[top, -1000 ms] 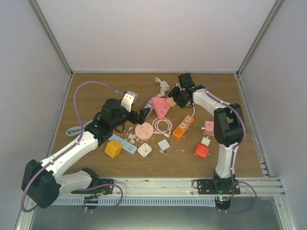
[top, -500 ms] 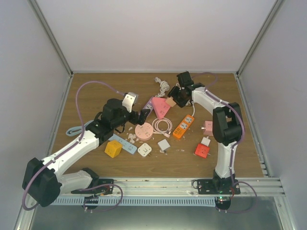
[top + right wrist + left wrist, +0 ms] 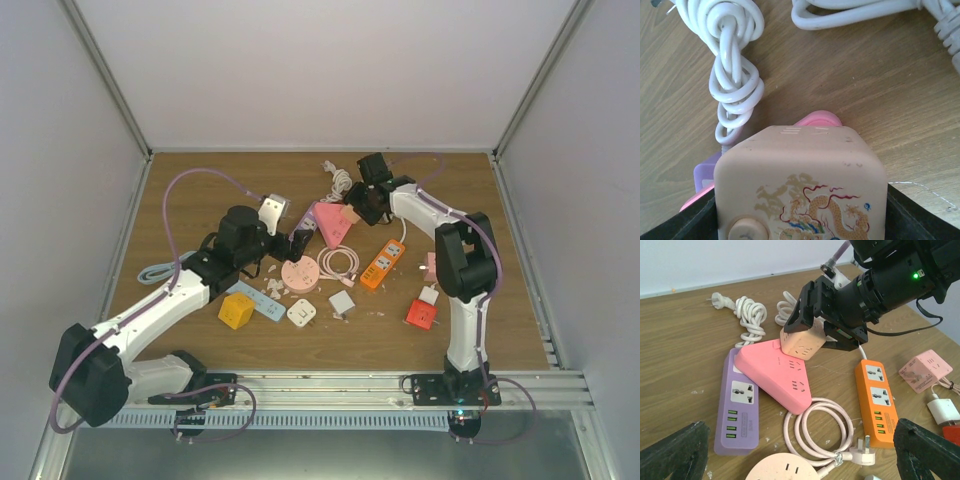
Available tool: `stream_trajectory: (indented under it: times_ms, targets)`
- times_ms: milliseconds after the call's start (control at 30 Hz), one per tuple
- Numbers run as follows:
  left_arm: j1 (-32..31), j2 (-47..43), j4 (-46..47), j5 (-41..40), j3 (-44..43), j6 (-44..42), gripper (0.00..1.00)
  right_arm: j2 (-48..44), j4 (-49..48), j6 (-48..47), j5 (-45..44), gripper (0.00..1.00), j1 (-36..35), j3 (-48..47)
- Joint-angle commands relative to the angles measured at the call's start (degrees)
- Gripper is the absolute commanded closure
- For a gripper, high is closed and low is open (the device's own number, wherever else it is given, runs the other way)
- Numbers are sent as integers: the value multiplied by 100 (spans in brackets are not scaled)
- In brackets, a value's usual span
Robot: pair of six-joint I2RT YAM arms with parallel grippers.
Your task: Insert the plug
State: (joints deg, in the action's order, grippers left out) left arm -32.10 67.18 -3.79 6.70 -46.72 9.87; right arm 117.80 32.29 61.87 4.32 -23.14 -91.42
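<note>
My right gripper (image 3: 353,212) is shut on a beige cube plug adapter (image 3: 350,213) with a dragon print (image 3: 800,190). It holds the cube at the far corner of the pink triangular power strip (image 3: 330,223). In the left wrist view the cube (image 3: 799,342) rests on or just above the strip (image 3: 775,371); its prongs are hidden. My left gripper (image 3: 300,238) is open and empty, hovering high over the purple strip's near end and the round pink socket.
A purple strip (image 3: 737,410) lies under the pink one. An orange strip (image 3: 383,263), a round pink socket (image 3: 299,273), white cords (image 3: 340,180), a yellow cube (image 3: 236,310), a blue strip (image 3: 262,300), white adapters (image 3: 302,313) and red (image 3: 420,314) and pink (image 3: 435,265) cubes lie around.
My right gripper has carried the beige cube very slightly left, still at the pink strip's corner. My left gripper has come down a little.
</note>
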Motion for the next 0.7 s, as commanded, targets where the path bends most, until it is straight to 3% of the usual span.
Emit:
stream_trajectory:
  times_ms: [0,467,667]
  targets:
    - [37,65,122,-116,-153,17,1,495,363,302,-156,58,-105,589]
    - [37,164,58,-134,-197,33,1,542,340,566,-190,58,-105,687]
    - [37,168,13,-158,-226,16,1,350,200,202,-250,38,-105,386]
